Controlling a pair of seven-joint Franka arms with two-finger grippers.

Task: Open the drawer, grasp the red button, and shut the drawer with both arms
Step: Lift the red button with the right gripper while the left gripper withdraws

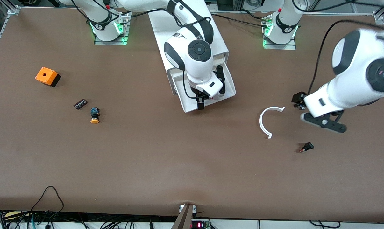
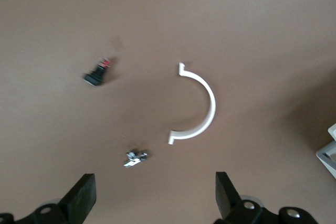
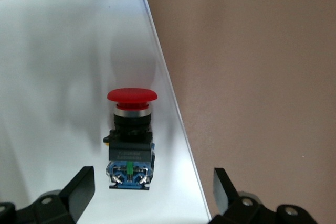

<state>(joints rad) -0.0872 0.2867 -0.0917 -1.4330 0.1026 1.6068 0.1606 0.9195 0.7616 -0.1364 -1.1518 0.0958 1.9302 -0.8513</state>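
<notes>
You have two arms, each ending in one claw. The right claw (image 1: 201,106) hangs spread over the one pulled-out drawer (image 1: 228,92) of the single white cabinet (image 1: 217,38). Under that claw you count one red button (image 3: 131,140), lying on its side in the drawer. Toward the right arm's end of the table, well away from this claw, you see one orange button (image 1: 94,115), one orange box (image 1: 47,76) and one small dark block (image 1: 80,104). The left claw (image 1: 322,122) hangs spread over bare table; near it you count one white curved strip (image 1: 265,119), one small black switch (image 1: 307,147) and one tiny metal clip (image 2: 136,157).
</notes>
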